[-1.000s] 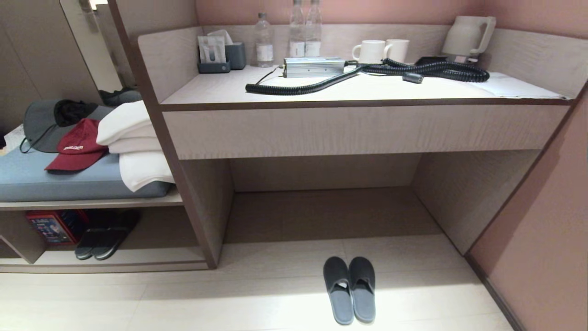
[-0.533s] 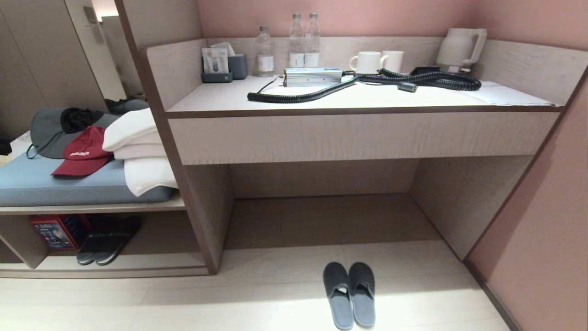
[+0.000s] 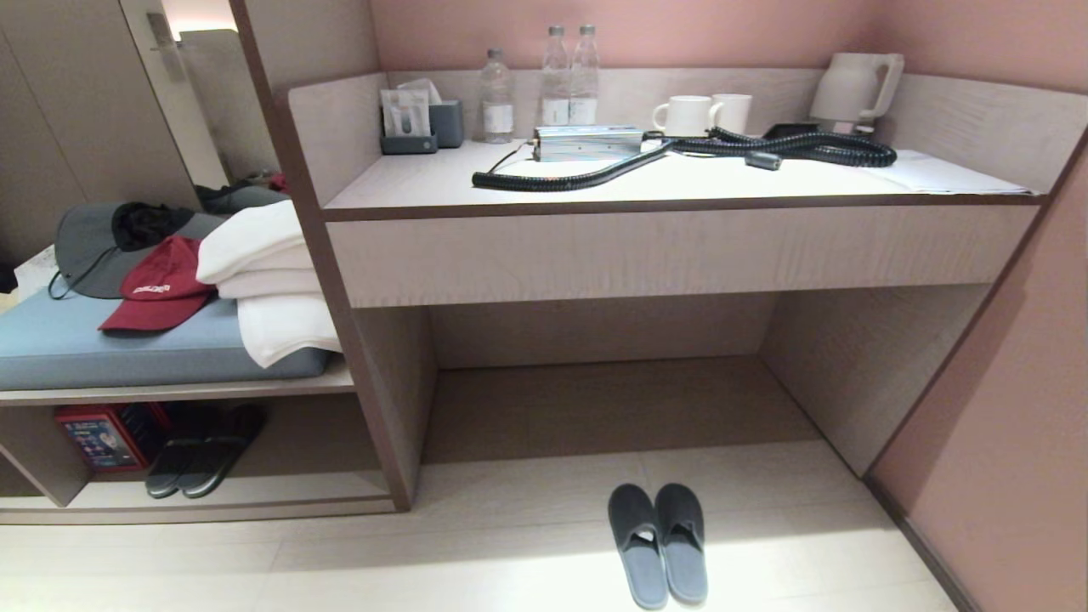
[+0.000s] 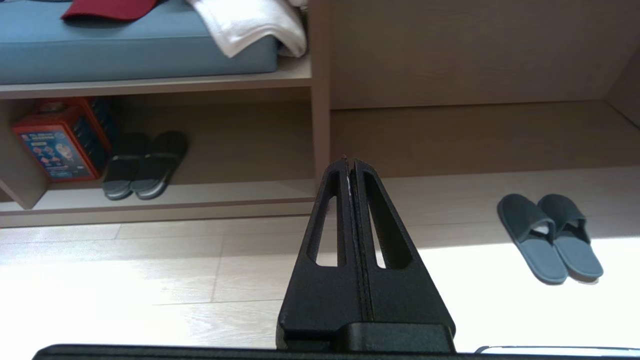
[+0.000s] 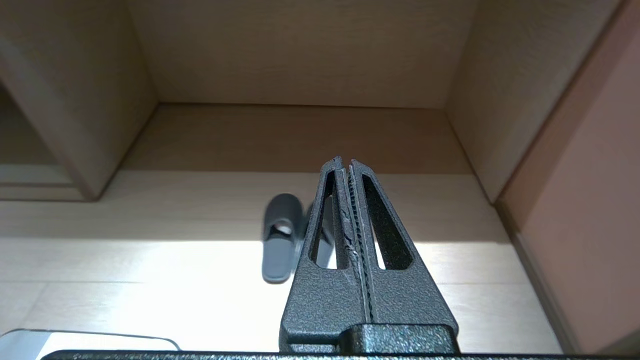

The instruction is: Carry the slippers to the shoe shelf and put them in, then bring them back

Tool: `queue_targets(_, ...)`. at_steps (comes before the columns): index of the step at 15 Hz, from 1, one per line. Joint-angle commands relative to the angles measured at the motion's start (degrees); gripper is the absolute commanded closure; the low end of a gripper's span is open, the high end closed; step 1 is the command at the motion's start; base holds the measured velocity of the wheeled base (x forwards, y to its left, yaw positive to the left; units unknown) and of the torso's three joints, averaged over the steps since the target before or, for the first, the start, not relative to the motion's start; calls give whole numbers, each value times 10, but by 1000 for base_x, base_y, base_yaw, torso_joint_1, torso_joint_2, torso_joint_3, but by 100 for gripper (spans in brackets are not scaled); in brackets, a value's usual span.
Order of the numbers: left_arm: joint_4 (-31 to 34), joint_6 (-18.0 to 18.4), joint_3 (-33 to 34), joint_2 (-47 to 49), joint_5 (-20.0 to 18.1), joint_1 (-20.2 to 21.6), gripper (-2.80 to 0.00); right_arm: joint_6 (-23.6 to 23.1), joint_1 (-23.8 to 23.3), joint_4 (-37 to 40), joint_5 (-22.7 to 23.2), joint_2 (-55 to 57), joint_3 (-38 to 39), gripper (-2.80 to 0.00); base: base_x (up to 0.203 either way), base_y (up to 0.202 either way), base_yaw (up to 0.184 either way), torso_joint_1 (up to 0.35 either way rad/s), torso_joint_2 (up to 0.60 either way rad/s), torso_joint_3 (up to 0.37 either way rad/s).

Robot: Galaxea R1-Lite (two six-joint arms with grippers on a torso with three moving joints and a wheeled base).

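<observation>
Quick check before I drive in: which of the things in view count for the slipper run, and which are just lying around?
For the job: slippers on the floor; shoe shelf; left gripper and right gripper, both shut, holding nothing.

Lying about: darker slippers and red box in that shelf; red cap; towels; bottles; mugs; kettle.

1. The left gripper (image 4: 350, 162) hangs above the floor (image 4: 150, 260), fingers pressed together, holding nothing.
2. The slippers (image 4: 550, 235) lie side by side on the floor.
3. The shoe shelf (image 4: 175, 192) holds a darker pair (image 4: 145, 165) beside a red box (image 4: 55, 140).
</observation>
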Motion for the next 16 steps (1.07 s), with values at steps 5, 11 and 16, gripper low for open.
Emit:
queue_targets(5,0,0,0,0,0,1,0,0,0,0,0,1,1,0,0,197,-1,3,0,2)
queue_targets(11,0,0,1,0,0,1,0,0,0,0,0,1,1,0,0,196,-2,2,1,2)
queue_targets(16,0,0,0,0,0,1,0,0,0,0,0,1,1,0,0,196,-4,2,-1,2)
